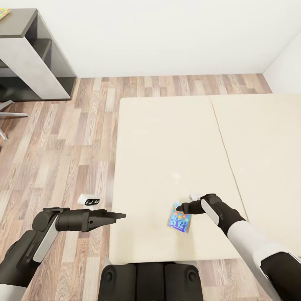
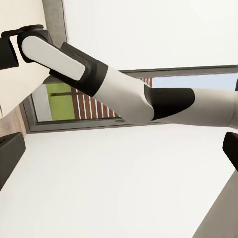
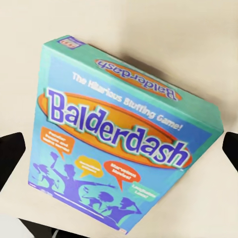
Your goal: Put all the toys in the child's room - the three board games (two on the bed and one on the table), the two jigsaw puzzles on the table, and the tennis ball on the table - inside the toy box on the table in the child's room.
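Your right hand (image 1: pixel 180 207) hovers open just above the light-blue Balderdash board game (image 1: pixel 179 221) lying on the bed (image 1: pixel 167 146), fingers either side, nothing gripped; left hand (image 1: pixel 113 216) looks open and empty, so I'd say this toy's boxing is all ahead.

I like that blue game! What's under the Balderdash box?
The Balderdash box lies on the cream bed, below the right tool. Whatever is directly beneath the box is covered.
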Tool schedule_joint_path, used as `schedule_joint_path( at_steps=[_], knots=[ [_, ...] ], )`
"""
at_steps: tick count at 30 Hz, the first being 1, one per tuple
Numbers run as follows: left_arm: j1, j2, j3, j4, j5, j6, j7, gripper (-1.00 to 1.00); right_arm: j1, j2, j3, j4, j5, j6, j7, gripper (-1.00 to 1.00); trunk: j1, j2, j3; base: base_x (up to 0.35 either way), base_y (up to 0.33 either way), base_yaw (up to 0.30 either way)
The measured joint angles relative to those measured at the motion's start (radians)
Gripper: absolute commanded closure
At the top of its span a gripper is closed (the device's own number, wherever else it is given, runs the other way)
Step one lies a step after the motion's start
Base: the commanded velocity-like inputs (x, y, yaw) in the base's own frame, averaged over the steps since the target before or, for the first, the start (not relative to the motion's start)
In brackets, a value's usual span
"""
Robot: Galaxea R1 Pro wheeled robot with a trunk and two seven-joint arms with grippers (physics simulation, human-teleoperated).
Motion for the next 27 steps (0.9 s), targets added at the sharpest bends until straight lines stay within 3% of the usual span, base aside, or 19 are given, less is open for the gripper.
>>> schedule_joint_path(
  at_steps=[27],
  knots=[
    [0.0, 0.0, 0.0, 0.0, 0.001, 0.0, 0.0, -1.0, 0.0, -0.001, -0.002, 0.0, -0.001, -0.002, 0.0, -1.0, 0.0, 0.0, -0.044, 0.0, 0.0, 0.0]
  ],
)
